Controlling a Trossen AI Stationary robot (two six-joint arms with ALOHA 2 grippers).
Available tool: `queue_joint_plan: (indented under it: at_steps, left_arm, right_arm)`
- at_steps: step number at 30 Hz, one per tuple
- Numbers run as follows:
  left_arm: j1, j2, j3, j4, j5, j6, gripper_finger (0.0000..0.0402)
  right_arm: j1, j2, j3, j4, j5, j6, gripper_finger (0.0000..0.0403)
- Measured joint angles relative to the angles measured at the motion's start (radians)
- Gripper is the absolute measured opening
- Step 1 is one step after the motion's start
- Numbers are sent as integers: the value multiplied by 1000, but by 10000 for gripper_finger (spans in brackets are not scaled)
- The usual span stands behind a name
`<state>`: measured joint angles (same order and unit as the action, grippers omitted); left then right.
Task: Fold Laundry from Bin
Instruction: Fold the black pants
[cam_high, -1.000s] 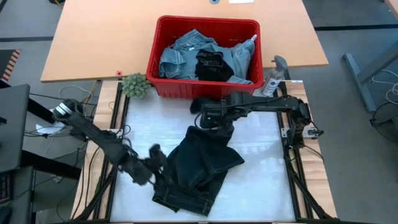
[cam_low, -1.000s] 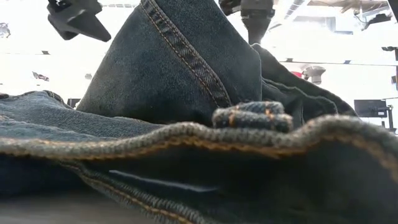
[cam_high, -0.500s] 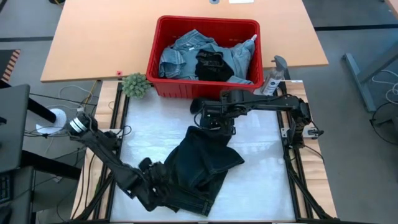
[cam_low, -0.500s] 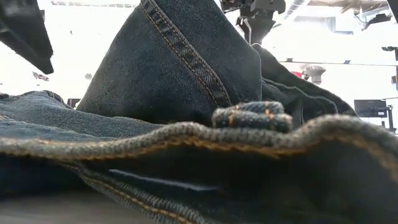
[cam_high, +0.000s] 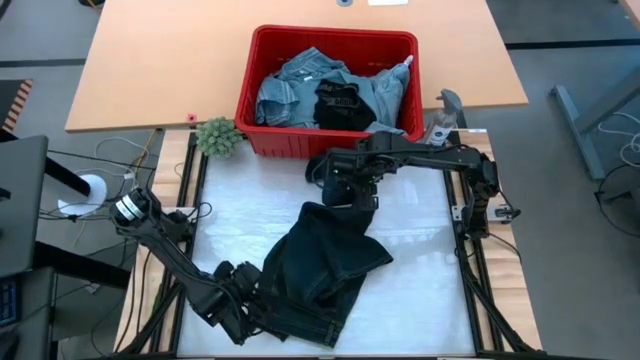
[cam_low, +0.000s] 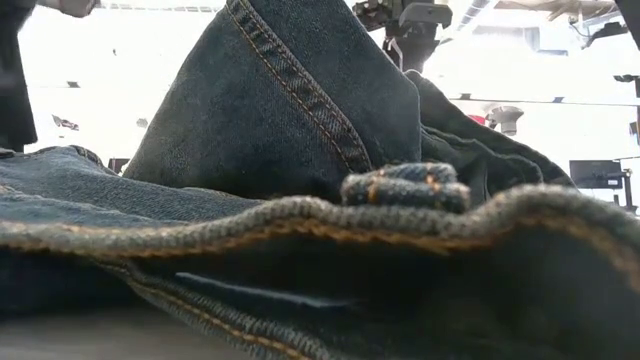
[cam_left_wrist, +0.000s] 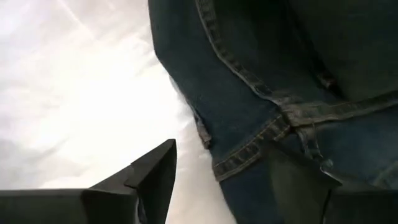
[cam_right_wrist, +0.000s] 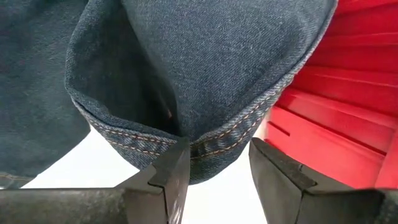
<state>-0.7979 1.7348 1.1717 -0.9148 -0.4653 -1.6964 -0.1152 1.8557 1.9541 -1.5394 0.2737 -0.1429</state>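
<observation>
A pair of dark blue jeans lies crumpled on the white table top. One leg extends toward my right gripper, which is part open at its hem just in front of the red bin. The bin holds light blue denim and a black garment. My left gripper stands open at the jeans' near-left end. In the left wrist view its fingers straddle a stitched edge without touching it, one over bare table, one over denim. My right gripper has its two fingers apart at the stitched hem at the end of one jeans leg, over a fold of several layers. The fingers come from above, pointing steeply down. The leg runs from the hem to the heap on the table.
A small green plant stands left of the bin and a spray bottle right of it. A wooden table lies beyond. Bare white surface shows right of the jeans. Dark frame rails edge the work area.
My left gripper has come down and toward the table's near edge, rolling its wrist, and now hovers at the jeans' near-left edge. My right gripper has shifted slightly toward the bin and turned a little, still part open at the hem. The jeans lie as before.
</observation>
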Motion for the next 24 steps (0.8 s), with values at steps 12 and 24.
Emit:
queue_joint_plan:
  at_steps: [12,24]
  left_arm:
    - [31,-1,-120,408,72,118,134]
    - [-78,-136,-121,78,282,29,3]
  right_arm:
    - [-5,-3,0,-26,-18,-34,189]
    - [27,-143,0,-32,-70,-97,189]
